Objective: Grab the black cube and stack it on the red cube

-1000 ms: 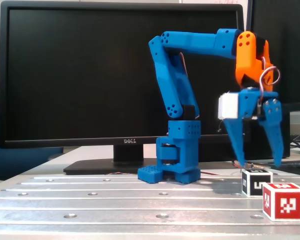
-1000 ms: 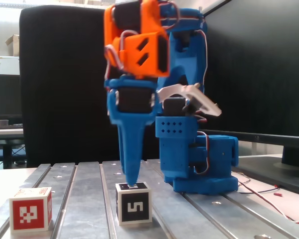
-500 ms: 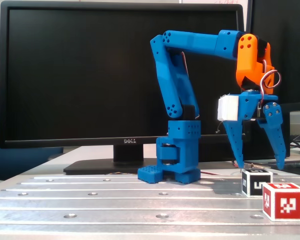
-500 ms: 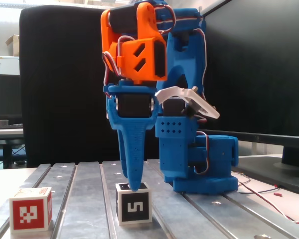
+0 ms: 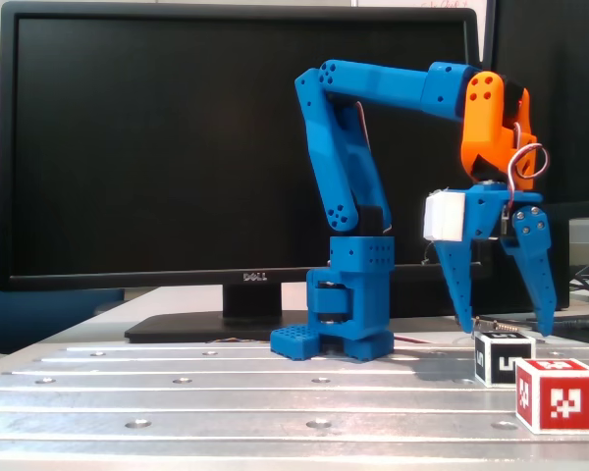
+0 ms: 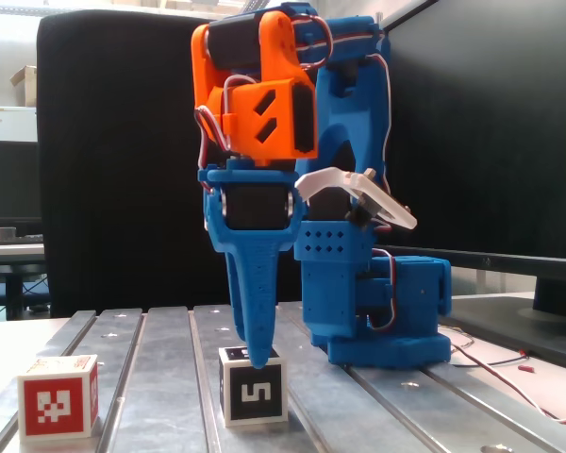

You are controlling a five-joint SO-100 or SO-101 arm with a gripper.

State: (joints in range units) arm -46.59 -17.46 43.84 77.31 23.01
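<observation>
- Grooved metal table (image 5: 177,392) with a big dark Dell monitor (image 5: 177,147) behind it; blue arm base (image 5: 348,314) bolted near the back edge in a fixed view.
- Black cube (image 5: 503,358) sits on the table toward the right edge in that view, flat, upright, "5" marker face out; same cube (image 6: 253,387) shows near the front edge in the side-on fixed view.
- Red cube (image 5: 556,394) stands just beside the black one, closer to the front right corner, the two overlapping in that view, so contact cannot be told there; from the side-on view the red cube (image 6: 58,394) is clearly apart, nearer the left edge.
- Hand (image 5: 505,326) is open, fingers spread wider than the cube, tips hanging just above its top, one to each side; nothing held.
- In the side-on view the hand (image 6: 257,359) lines up over the black cube, tip right at its top edge.
- Handling guess: cube looks rigid, light, probably printed plastic or foam core with paper marker faces; not fragile, will not deform.
- Faces look smooth, so slip is possible if pinched near an edge or corner.
- Best hold: two opposite side faces, mid-height, fingers flat and square to them.
- Light cube may skid or rotate on slick metal if one finger touches first; centre before closing.
- Stacking needs a level hold, since the red top is about the same size as the black base.
</observation>
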